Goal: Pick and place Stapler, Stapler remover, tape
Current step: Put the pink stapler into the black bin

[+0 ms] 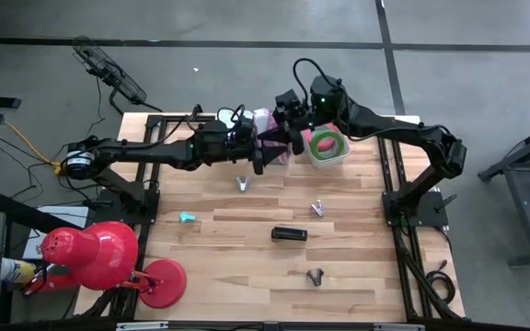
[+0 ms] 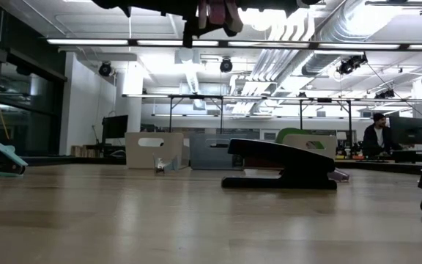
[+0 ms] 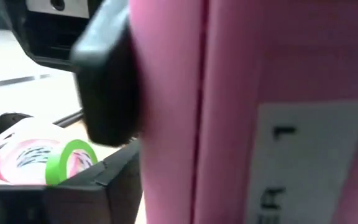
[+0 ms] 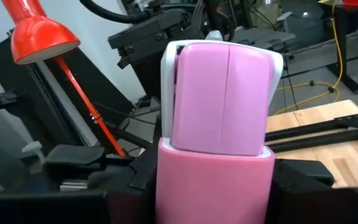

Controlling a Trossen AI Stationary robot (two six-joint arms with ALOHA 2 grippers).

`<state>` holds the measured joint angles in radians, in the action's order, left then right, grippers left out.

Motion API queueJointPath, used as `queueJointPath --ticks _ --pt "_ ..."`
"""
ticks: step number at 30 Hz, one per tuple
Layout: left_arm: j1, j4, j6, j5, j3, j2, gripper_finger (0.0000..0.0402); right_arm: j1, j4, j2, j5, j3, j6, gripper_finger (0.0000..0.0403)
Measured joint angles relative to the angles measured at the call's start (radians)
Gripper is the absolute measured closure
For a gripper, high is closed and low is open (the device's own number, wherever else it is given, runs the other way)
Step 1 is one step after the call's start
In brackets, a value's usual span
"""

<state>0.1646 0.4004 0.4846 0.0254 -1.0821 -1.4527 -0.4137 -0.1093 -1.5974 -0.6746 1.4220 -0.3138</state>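
While both arms meet above the far middle of the pale wooden table (image 1: 247, 276), the left gripper (image 1: 263, 154) and the right gripper (image 1: 288, 136) sit tip to tip around a pink plastic stapler (image 1: 279, 147), seen held aloft over the table in the low view (image 2: 215, 16).

Right wrist view: pink stapler (image 4: 219, 124) fills the frame, standing between the right gripper's own dark fingers (image 4: 303, 177), which press against its lower body on both sides. Fingers closed on the stapler.

Left wrist view: pink stapler (image 3: 260, 112) crowds the lens; one dark finger pad (image 3: 107, 87) lies flat against its side. The opposite finger does not show, so I cannot tell whether the left gripper is clamped or merely touching.

Just beside the right gripper, on the side away from the left arm, stands a clear plastic container (image 1: 325, 161) holding ring-shaped tape rolls (image 1: 325, 143), green and pink-red. The same rolls appear beyond the left fingers (image 3: 48, 163).

Nearer the table front, well apart from both grippers: a black desk stapler (image 1: 289, 233) lying flat, also central in the low view (image 2: 280, 167); a small metal staple remover (image 1: 243, 183) below the left gripper; a purple-tinted staple remover (image 1: 317, 209); a teal staple remover (image 1: 187, 217); a dark staple remover (image 1: 315, 277).

A red desk lamp (image 1: 95, 257) stands at the table's near corner on the left arm's side.
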Motion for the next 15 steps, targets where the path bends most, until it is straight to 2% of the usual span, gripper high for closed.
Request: queueJointPath --ticks 8,15 --pt "-0.001 -0.007 -0.012 -0.005 0.0 0.001 0.0268 -0.006 0.005 -0.001 0.008 0.0 0.0 0.0258" --pt "-0.001 -0.007 -0.029 -0.006 0.0 0.001 0.0268 -0.006 0.005 -0.001 0.011 0.0 0.003 0.0258"
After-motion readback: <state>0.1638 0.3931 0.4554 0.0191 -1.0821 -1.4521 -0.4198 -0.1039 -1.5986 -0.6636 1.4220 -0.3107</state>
